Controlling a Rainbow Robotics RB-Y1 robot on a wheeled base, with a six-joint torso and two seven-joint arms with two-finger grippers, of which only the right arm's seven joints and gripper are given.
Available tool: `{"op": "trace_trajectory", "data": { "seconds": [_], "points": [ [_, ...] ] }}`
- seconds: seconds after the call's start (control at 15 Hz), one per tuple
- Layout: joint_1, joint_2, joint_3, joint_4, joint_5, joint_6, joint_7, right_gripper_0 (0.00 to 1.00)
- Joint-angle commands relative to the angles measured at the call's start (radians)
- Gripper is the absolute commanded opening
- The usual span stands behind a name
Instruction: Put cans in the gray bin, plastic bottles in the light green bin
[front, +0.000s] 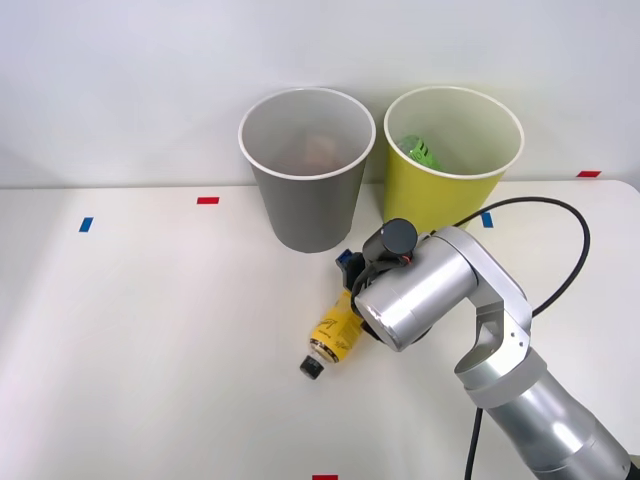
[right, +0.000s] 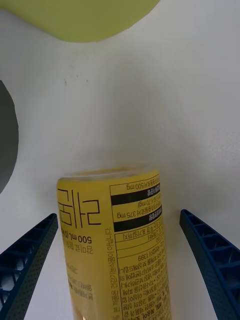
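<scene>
**Right arm over the lying yellow bottle, jaws spread**

The white counter (front: 150, 340) carries everything, with small red and blue tape marks (front: 207, 200) scattered near its edges. The silver right arm (front: 500, 340) comes in from the lower right of the front view, a black cable (front: 570, 270) looping over it, and bends down toward the middle of the counter.

Two round tapered bins stand side by side at the far edge, their white rims close together. The gray bin (front: 305, 205) is on the left, with something pale and indistinct lying inside it. The light green bin (front: 440, 200) is on the right and holds a small green item (front: 420, 152) against its inner wall.

Near the foot of the gray bin, the slim yellow bottle (front: 336, 333) lies on its side on the counter, its black cap (front: 312, 368) pointing toward the robot and its base toward the bins. The arm's wrist covers the bottle's far end in the front view.

The right gripper (right: 120, 250) sits over that end of the bottle. In the wrist view its jaws are spread wide, one blue ribbed finger (right: 27, 260) on each side of the yellow body with its dark print, and a clear gap of white counter shows between each finger and the bottle; neither touches it.
</scene>
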Motion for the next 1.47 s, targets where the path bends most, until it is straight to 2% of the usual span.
{"op": "trace_trajectory", "data": {
  "seconds": [0.07, 0.27, 0.33, 0.4, 0.47, 0.87, 1.0, 1.13, 1.33, 1.47],
  "points": [
    [0.0, 0.029, -0.001, 0.049, 0.053, 0.0, 0.018, 0.84],
    [0.0, 0.031, -0.001, 0.049, 0.061, 0.0, 0.026, 0.84],
    [0.0, 0.031, -0.001, 0.049, 0.063, 0.0, 0.03, 0.72],
    [0.0, 0.031, -0.001, 0.049, 0.063, 0.0, 0.033, 0.33],
    [0.0, 0.029, -0.001, 0.049, 0.07, 0.0, 0.038, 0.09],
    [0.003, 0.026, -0.001, 0.032, 0.072, 0.003, 0.113, 0.06],
    [0.006, 0.037, -0.022, -0.014, 0.063, 0.086, 0.228, 0.0],
    [0.008, 0.051, -0.056, -0.076, 0.032, 0.164, 0.338, 0.0],
    [0.022, 0.048, -0.07, -0.16, 0.02, 0.17, 0.512, 0.0],
    [0.042, 0.032, -0.085, -0.232, 0.021, 0.141, 0.679, 0.0]
  ]
}}
